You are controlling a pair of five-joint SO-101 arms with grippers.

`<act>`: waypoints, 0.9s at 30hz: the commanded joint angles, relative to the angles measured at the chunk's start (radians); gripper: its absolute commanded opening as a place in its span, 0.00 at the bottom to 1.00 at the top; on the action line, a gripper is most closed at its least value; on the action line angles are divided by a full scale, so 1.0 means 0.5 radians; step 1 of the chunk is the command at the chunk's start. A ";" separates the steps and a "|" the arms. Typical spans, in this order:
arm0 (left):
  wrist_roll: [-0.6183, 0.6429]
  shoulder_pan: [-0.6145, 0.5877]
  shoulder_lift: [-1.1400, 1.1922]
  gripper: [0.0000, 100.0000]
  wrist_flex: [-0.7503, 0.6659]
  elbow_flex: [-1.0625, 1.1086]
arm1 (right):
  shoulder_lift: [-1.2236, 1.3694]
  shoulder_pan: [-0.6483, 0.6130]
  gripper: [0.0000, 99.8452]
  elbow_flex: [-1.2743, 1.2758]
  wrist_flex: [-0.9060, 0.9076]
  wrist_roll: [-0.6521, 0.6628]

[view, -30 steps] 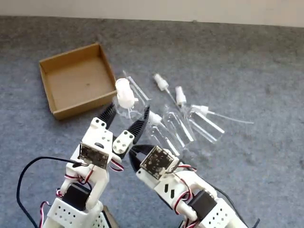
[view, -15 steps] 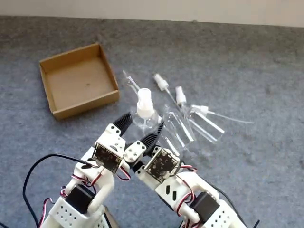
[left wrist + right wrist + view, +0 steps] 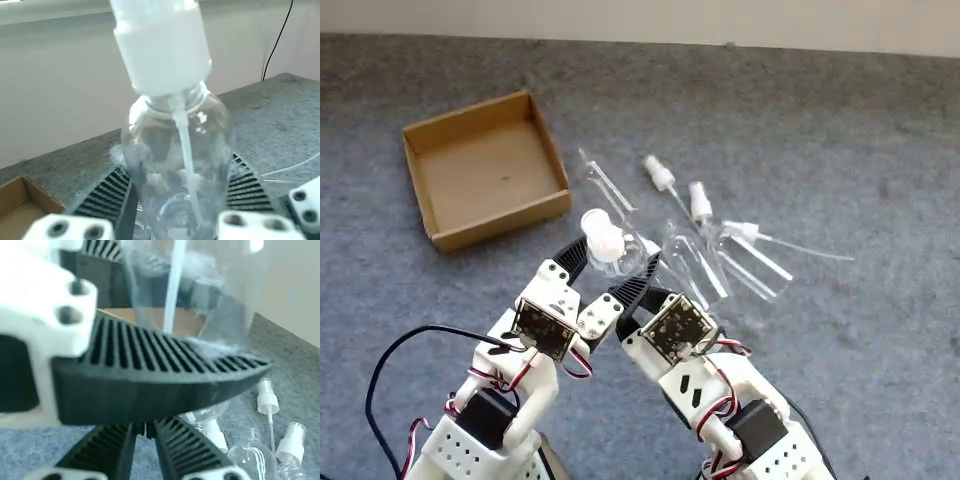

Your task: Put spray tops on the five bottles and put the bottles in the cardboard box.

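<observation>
clamped one topped bottle [image 3: 175, 150] in left gripper [image 3: 605, 270], held aloft at 4 o'clock from the cardboard box [image 3: 420, 185] — right gripper [image 3: 145, 432] pinched together on nothing. left other bottles [image 3: 695, 265] and loose spray tops [image 3: 660, 175] unjoined; boxed none.

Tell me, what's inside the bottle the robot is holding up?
A thin white tube hangs down inside the bottle from its spray top. No liquid shows. The left gripper covers the bottle's lower sides.

You're looking at a clear, glossy plastic bottle [image 3: 175, 150] with a smooth white plastic spray top [image 3: 160, 45]. The left gripper [image 3: 177, 170] has black ribbed plastic fingers [image 3: 106, 194]. The cardboard box [image 3: 485, 175] is matt brown, the table cover [image 3: 860, 120] rough grey cloth.
</observation>
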 commanded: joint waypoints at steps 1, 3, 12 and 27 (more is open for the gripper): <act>0.021 0.029 -0.026 0.06 0.028 0.038 | -0.038 0.121 0.01 0.032 -0.063 0.003; 0.018 0.026 -0.026 0.06 0.028 0.038 | -0.038 0.118 0.01 0.054 -0.063 0.003; 0.015 0.002 -0.026 0.06 0.031 0.038 | -0.038 0.109 0.01 0.238 -0.066 0.003; 0.018 -0.931 0.041 0.07 0.387 -0.569 | -0.038 0.109 0.01 0.235 -0.057 0.003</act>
